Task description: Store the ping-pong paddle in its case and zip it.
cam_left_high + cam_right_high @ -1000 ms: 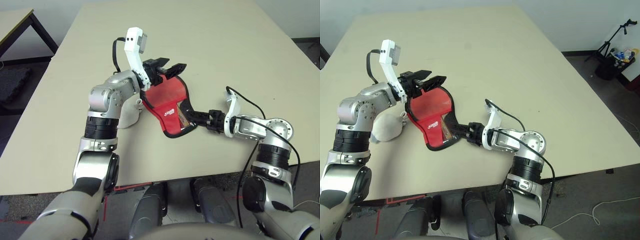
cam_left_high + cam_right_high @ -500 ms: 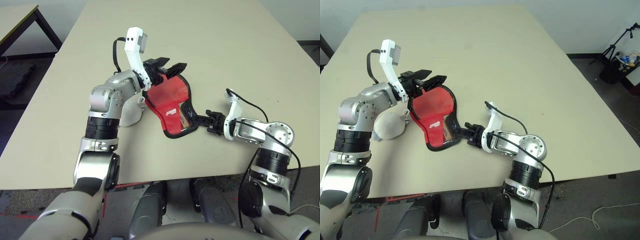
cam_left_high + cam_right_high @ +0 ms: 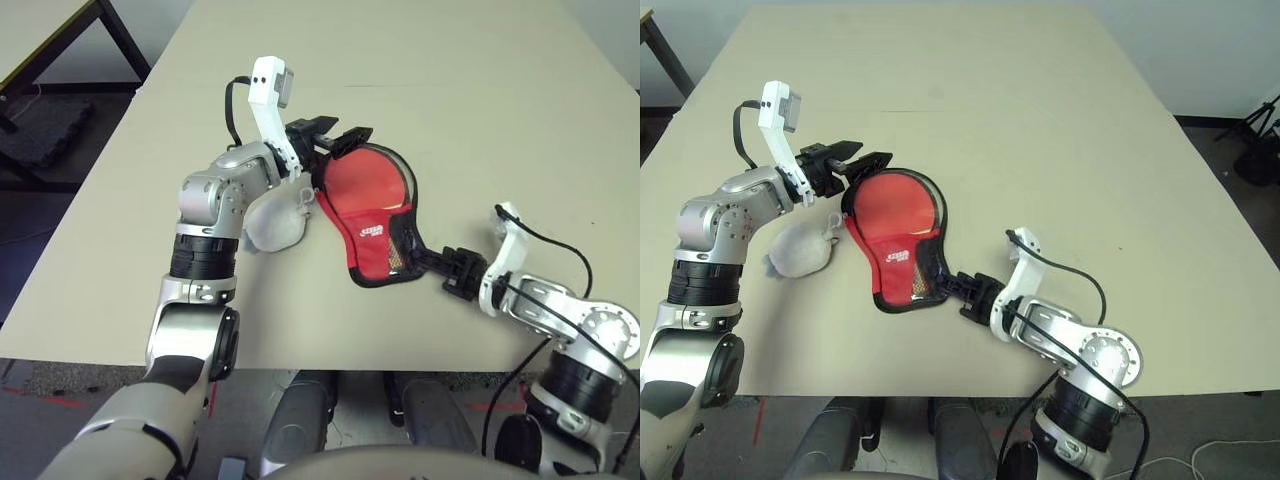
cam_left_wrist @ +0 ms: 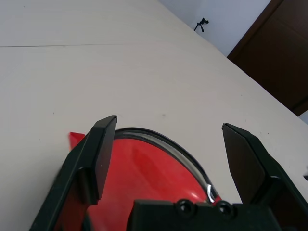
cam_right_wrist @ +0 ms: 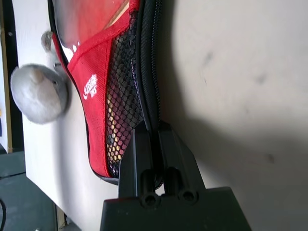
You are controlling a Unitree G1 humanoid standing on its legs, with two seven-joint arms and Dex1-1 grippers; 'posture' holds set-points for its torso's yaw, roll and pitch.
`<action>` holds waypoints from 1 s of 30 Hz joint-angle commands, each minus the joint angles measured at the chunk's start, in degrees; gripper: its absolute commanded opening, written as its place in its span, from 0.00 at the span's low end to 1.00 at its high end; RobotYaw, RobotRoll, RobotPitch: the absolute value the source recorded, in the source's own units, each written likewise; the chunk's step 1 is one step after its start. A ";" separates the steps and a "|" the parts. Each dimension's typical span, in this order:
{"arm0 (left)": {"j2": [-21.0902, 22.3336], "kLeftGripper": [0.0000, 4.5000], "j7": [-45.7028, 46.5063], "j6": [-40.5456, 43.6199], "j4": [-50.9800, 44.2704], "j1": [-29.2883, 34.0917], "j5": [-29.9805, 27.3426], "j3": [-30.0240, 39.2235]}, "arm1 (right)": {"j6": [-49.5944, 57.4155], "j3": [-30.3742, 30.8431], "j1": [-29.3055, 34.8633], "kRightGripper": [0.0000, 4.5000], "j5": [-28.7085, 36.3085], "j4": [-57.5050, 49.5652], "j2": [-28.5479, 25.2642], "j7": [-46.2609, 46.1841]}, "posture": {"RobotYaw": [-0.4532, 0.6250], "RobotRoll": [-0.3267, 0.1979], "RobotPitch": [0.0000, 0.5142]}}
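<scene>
The room was evenly and brightly lit from overhead. Soft, short shadows lay on the pale surface (image 3: 480,90) under the arms. A broad dark shadow spread beside the right hand (image 5: 155,131) up close. The near black fingers (image 4: 98,154) looked slightly soft.

Silver metal forearms with black ribbed bands at the joints. Left end effector (image 3: 336,134): two black, flat, wedge-shaped fingers; behind it a white bracket rises to a small grey camera box, with a black cable looping off it. Right end effector (image 3: 436,262): black fingers, two round screws at their base, white curved bracket just behind, thin black cable trailing back along the arm.
</scene>
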 commanded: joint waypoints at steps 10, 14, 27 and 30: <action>0.40 1.00 -1.17 -0.92 2.59 -0.28 1.18 -0.59 | -35.15 20.24 21.00 0.01 33.49 -10.49 -30.50 -16.85 | 0.33 0.62 0.44; 0.38 1.00 -1.44 -1.31 3.19 -0.44 1.40 -0.59 | -42.13 23.81 24.53 0.01 33.49 -14.83 -33.72 -16.16 | 0.32 0.62 0.43; -0.16 1.00 -2.36 -2.01 4.55 -0.76 2.22 -0.62 | -56.44 26.55 34.22 0.01 33.49 -23.50 -43.01 -13.82 | 0.29 0.62 0.44; -0.41 1.00 -2.65 -2.12 4.87 -0.93 2.32 -0.62 | -58.58 26.23 36.01 0.01 33.49 -24.25 -44.77 -13.01 | 0.28 0.62 0.44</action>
